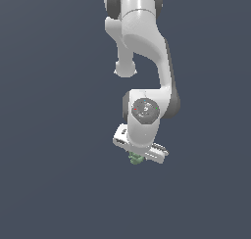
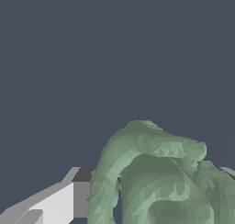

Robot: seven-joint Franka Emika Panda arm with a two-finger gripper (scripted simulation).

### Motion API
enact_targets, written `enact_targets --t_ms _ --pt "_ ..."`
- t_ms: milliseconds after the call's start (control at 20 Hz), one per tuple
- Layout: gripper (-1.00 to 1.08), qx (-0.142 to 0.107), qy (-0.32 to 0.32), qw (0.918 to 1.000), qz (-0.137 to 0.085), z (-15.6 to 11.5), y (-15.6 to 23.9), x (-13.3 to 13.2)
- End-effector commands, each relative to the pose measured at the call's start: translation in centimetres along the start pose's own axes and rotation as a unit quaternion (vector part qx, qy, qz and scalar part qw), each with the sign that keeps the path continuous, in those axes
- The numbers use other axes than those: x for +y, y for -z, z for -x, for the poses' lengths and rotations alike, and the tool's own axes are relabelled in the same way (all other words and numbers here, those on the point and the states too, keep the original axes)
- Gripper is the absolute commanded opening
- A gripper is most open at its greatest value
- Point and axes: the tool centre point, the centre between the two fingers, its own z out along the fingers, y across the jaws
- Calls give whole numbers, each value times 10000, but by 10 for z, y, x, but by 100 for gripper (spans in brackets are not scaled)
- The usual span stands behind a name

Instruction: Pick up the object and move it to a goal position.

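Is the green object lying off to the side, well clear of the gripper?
No. In the exterior view the green object sits directly under the gripper, partly hidden by it.

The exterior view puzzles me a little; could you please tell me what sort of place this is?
Most likely a bare simulator scene, not a real room: a flat, featureless dark blue-grey backdrop, a smoothly rendered white arm, and a faceted green object at its tool. No furniture or walls show.
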Motion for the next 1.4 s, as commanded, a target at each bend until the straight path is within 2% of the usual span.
enact_targets --t_ms 0,950,1350 --pt "-100 7 -7 10000 -3 -5 17 17" --pt "-100 5 -9 10000 -8 -45 176 171" --pt "-100 7 -6 10000 -4 -59 220 211"
